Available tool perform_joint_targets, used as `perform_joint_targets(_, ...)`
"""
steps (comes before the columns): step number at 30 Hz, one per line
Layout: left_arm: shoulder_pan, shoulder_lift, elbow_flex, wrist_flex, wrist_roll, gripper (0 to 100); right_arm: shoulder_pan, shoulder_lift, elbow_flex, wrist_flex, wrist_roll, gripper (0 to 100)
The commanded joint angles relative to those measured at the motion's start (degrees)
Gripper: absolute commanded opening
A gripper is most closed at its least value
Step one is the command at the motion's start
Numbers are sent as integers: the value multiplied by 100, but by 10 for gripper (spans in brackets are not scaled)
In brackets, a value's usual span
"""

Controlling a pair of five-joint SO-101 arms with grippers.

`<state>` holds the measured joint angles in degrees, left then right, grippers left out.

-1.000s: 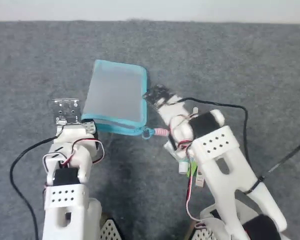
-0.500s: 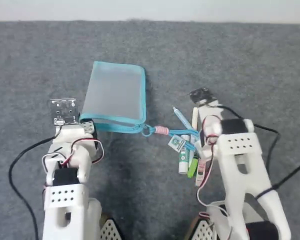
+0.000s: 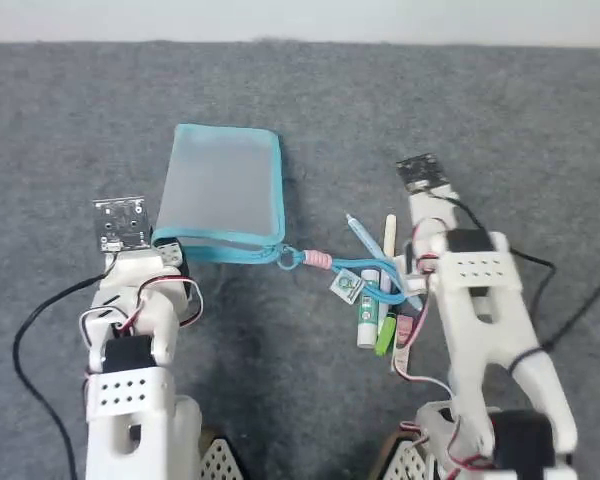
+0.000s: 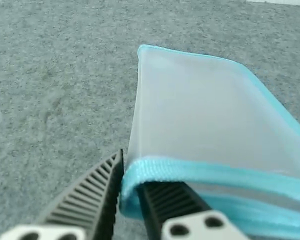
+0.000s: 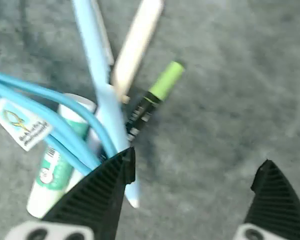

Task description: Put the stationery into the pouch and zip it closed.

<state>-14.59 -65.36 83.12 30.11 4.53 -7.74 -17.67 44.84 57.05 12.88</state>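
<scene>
A translucent pouch (image 3: 223, 192) with teal trim lies left of centre, with its zipper pull (image 3: 318, 261) pointing right. My left gripper (image 4: 131, 192) is shut on the teal edge (image 4: 200, 172) at the pouch's near left corner (image 3: 172, 247). The stationery lies in a pile to the right: a light blue pen (image 5: 99, 80), a cream pen (image 5: 136, 42), a green marker (image 5: 155, 97) and a glue stick (image 5: 52, 167). A blue strap (image 5: 45, 122) with a paper tag (image 5: 21, 130) lies across them. My right gripper (image 5: 190, 200) hangs open just above the pile (image 3: 375, 290), holding nothing.
Grey carpet (image 3: 500, 110) covers the table up to a pale wall (image 3: 300, 20) at the back. Both arm bases (image 3: 130, 420) stand at the near edge. Cables (image 3: 35, 330) trail beside each arm.
The right arm has swung right, from the pouch's zipper end to above the stationery pile. The pouch and the left gripper holding it have shifted slightly left.
</scene>
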Motion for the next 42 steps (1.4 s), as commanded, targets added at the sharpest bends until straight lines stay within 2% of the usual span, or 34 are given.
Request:
perform_joint_targets(1,-26,-9,-470,-35,88,11,-286,251,-202,-171,-431,356)
perform_joint_targets(8,-18,-9,-470,-35,88,11,-338,778,-343,-171,-862,344)
perform_joint_targets(16,-18,-9,-470,-35,97,11,-277,919,-316,-171,-1011,98)
perform_joint_targets(23,-18,-9,-470,-35,97,12,251,866,-343,-224,-1011,5)
perform_joint_targets(32,0,-9,-462,-35,97,12,725,602,-475,-84,-932,7)
perform_joint_targets(34,9,9,-453,-35,105,12,778,207,-580,207,-668,7)
perform_joint_targets(38,308,26,-435,-35,114,12,541,-875,-677,1007,-123,7)
perform_joint_targets(42,651,26,-435,-35,448,12,-66,-1991,-686,1675,299,7)
